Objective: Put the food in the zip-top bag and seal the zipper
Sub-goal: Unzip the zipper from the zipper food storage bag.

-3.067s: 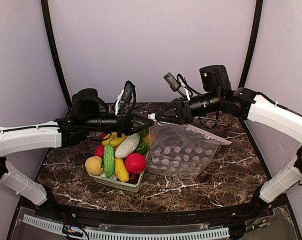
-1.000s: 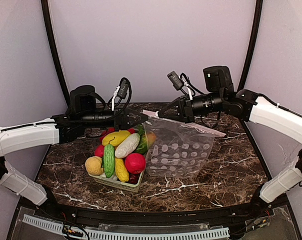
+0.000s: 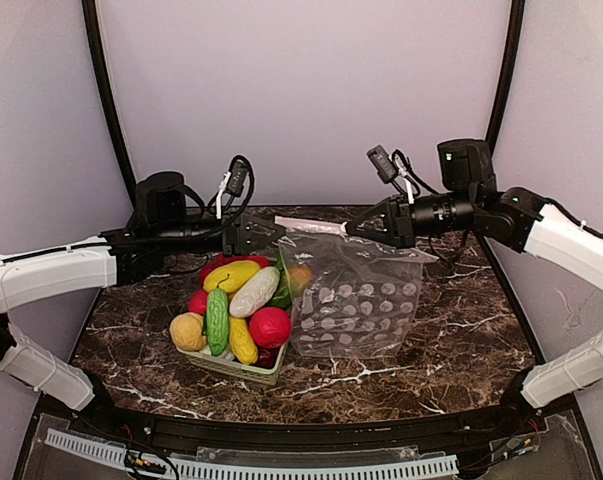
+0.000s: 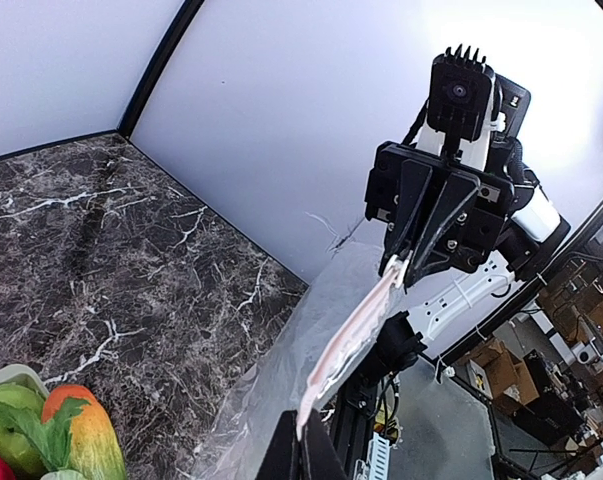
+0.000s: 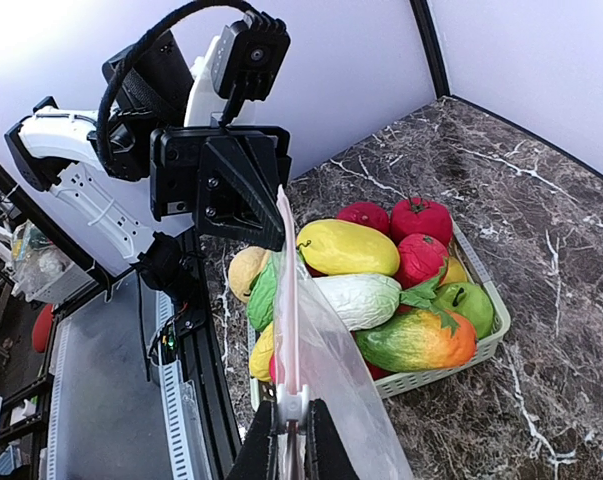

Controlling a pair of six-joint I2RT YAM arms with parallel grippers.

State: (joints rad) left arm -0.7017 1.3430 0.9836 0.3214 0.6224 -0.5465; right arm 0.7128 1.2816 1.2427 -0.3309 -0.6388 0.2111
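The dark marbled desk is carrying everything, and the two arms are reaching in over it from either side, the left arm from the left and the right arm from the right. Between them the bag is hanging by its top edge, clear with pale dots, its body sloping down to the desk just right of the basket; whether the bag is touching the basket I cannot tell. The basket is sitting left of centre, and the food is lying heaped in it: red, yellow, green, white, tan and orange pieces, piled above the rim. The zipper, a thin pink strip, is stretching almost level across the gap between the two arms, well above the desk. The left jaws are pinching its left end, closed tight on the strip. The right jaws are closed partway along it, gripping it right at the small white slider.
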